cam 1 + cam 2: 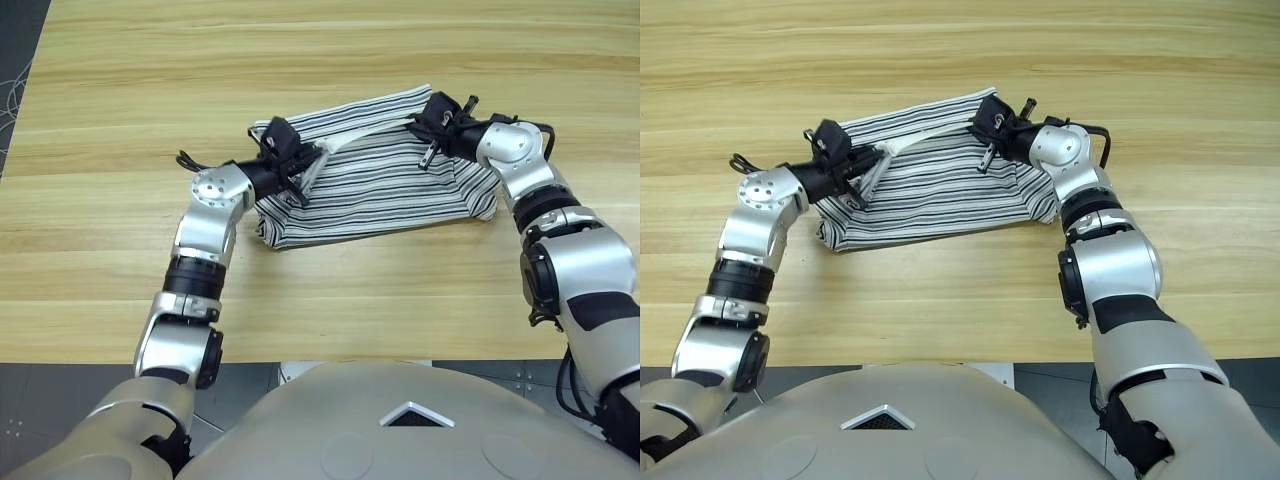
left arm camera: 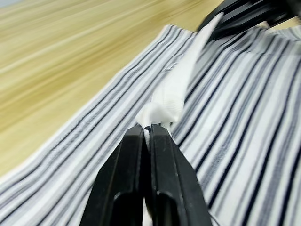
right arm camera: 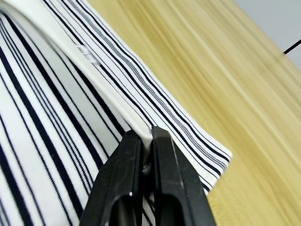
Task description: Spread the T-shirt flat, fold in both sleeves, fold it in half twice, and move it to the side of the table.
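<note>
Two grippers hold one white band (image 1: 365,133) of the striped T-shirt (image 1: 385,195), which lies partly folded at mid-table (image 1: 300,60). The left gripper (image 2: 146,129) is closed on one end of the band and the right gripper (image 3: 146,134) on the other. For this fold, it is advisable to move both ends together with the band taut, align the edges, and release only once the cloth lies flat.
</note>
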Motion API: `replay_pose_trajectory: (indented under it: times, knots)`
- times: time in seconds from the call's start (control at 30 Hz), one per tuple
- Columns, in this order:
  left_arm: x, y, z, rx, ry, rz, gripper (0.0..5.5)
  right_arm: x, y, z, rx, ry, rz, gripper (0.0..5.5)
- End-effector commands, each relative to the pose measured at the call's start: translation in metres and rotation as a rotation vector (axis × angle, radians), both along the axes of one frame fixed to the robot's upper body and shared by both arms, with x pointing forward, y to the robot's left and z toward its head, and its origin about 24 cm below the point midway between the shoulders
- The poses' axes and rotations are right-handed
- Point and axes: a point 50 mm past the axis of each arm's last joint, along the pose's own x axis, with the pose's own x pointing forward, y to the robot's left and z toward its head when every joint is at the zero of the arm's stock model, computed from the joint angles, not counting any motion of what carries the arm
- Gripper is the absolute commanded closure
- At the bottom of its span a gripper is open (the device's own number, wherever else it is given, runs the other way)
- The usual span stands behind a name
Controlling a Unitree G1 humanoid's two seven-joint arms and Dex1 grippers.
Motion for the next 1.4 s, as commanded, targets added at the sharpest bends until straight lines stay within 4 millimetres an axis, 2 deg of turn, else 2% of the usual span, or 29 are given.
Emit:
replay_pose_trajectory:
  times: [0.03, 0.13, 0.23, 0.43, 0.57, 0.7, 0.8, 0.9, 1.07, 1.2, 1.4]
  knots:
    - [0.015, -0.012, -0.012, 0.06, 0.004, -0.025, 5.4, 0.005, 0.005, 0.001, -0.065, -0.007, -0.023, 5.4]
    - [0.028, -0.016, -0.021, 0.122, 0.028, -0.003, 5.4, 0.009, 0.011, 0.002, -0.107, -0.024, -0.058, 5.4]
    - [0.04, -0.016, -0.017, 0.17, 0.017, 0.043, 5.4, 0.014, 0.02, 0.005, -0.137, -0.045, -0.082, 5.4]
    - [0.063, -0.008, 0.011, 0.19, -0.054, 0.137, 5.4, 0.028, 0.031, 0.026, -0.154, -0.132, -0.156, 5.4]
    - [0.069, -0.002, 0.023, 0.155, -0.081, 0.171, 5.4, 0.035, 0.035, 0.041, -0.116, -0.18, -0.17, 5.4]
    - [0.07, -0.002, 0.033, 0.134, -0.135, 0.086, 5.4, 0.034, 0.03, 0.046, -0.089, -0.202, -0.109, 5.4]
    - [0.067, 0.004, 0.045, 0.106, -0.199, -0.024, 5.4, 0.027, 0.022, 0.045, -0.066, -0.188, -0.002, 5.4]
    - [0.052, 0.014, 0.051, 0.123, -0.254, -0.195, 5.4, 0.017, 0.012, 0.041, -0.061, -0.149, 0.127, 5.4]
    - [-0.005, 0.025, 0.076, 0.167, -0.303, -0.524, 5.4, -0.005, -0.015, 0.042, -0.071, -0.074, 0.358, 5.4]
    - [-0.06, 0.037, 0.085, 0.272, -0.233, -0.72, 5.4, -0.042, -0.033, 0.05, -0.137, -0.012, 0.551, 5.4]
    - [-0.108, 0.029, 0.106, 0.294, -0.193, -0.886, 5.4, -0.102, -0.039, 0.076, -0.174, 0.078, 0.715, 5.4]
